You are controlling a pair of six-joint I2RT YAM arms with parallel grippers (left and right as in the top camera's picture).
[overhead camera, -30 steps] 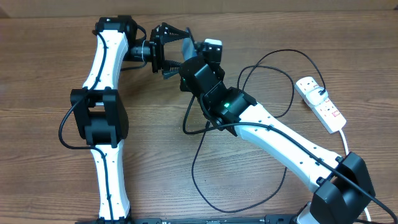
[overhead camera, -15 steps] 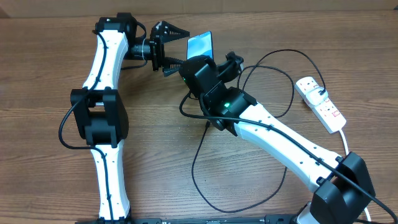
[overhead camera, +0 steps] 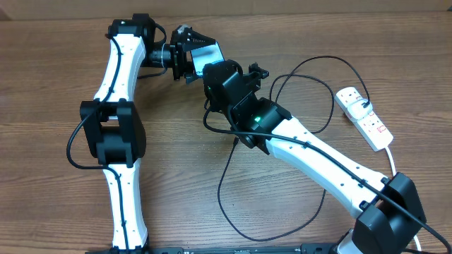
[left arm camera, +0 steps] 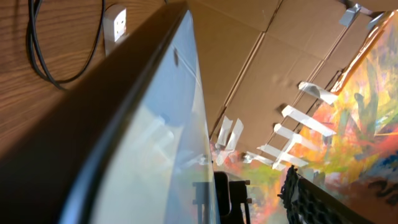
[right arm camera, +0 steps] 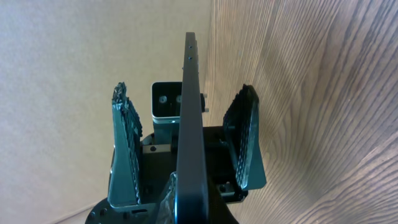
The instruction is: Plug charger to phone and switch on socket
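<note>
Brown wood-grain counter (overhead camera: pixel 56 176) runs under both arms, with cardboard sheeting behind it at 12 o'clock. Up near 11 o'clock a slim rectangular smartphone with a pale blue screen (overhead camera: pixel 206 55) hangs clear of the counter between the two arms. The left tool (right arm camera: pixel 185 90) stands released, one ribbed pad on each side of the phone and neither touching it. The right tool (overhead camera: pixel 215 69) is clenched, apparently on the phone's near end, though its fingers are hidden under its own wrist. This looks like a handover to set the phone up for plugging. The next move calls for the left pads to seat squarely on the faces before the right lets go and goes for the plug. The long thin black charger cable (overhead camera: pixel 219 190) loops from the centre toward 5 o'clock. Its metal tip cannot be made out, nor the phone's port. The white oblong power strip (overhead camera: pixel 365 118) lies untouched at 3 o'clock, its switches too small to read.
</note>
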